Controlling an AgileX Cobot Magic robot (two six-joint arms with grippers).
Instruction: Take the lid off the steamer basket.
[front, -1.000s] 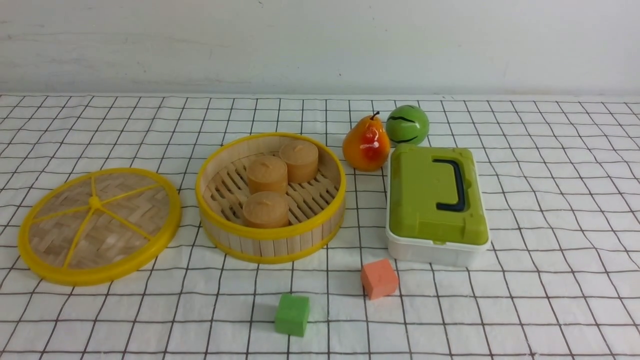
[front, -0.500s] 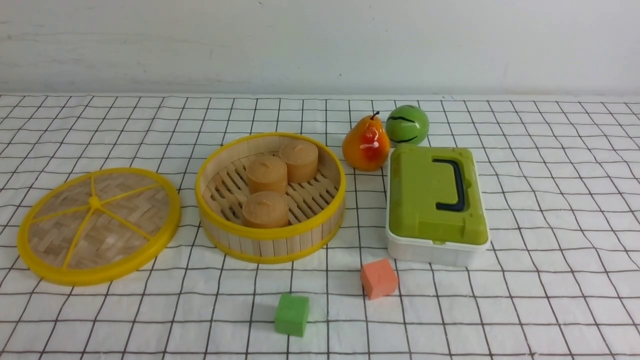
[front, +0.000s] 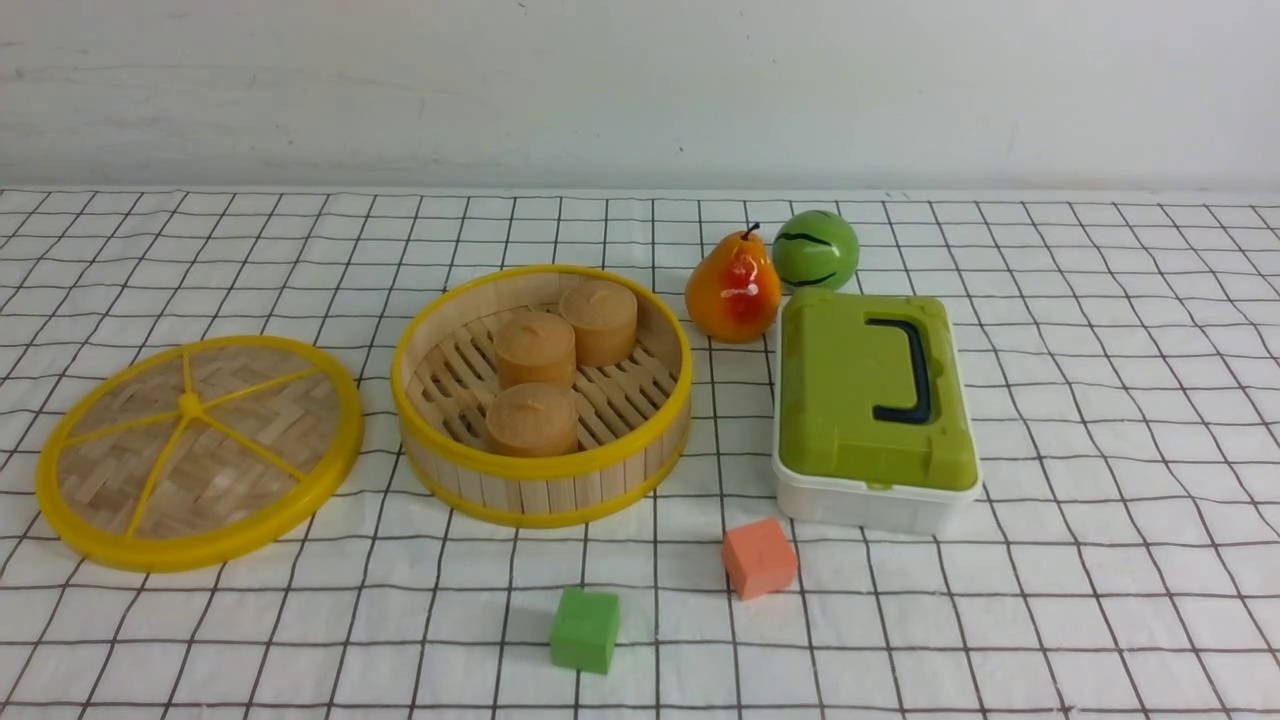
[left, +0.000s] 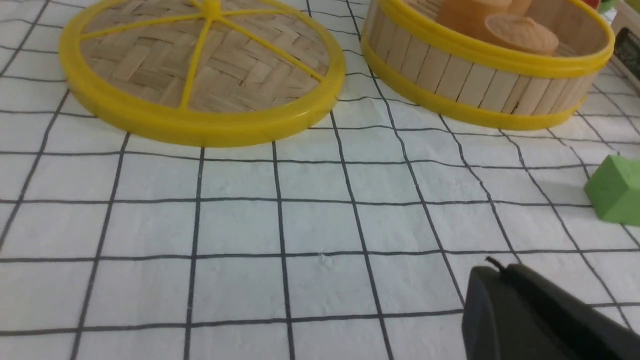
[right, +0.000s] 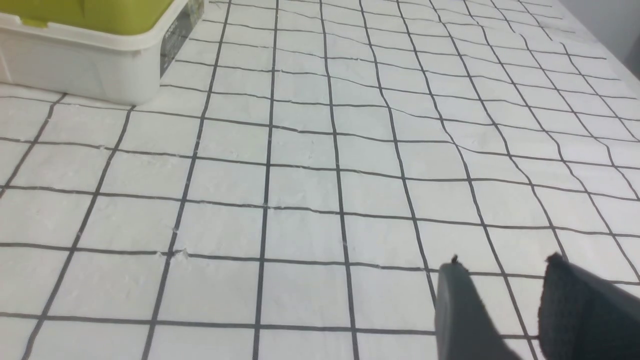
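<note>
Evidently your removal step was done: the lid (front: 199, 452) lay flat on the desk (front: 1100, 400) at 9 o'clock of the steamer basket (front: 541, 395), apart. Right jaws spread, empty; left jaws' state indeterminable. Next: nothing but parking.

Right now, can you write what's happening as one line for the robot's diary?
lid: off, flat on cloth, left of basket | basket: open, three buns inside | grippers: holding nothing | task: looks done
</note>
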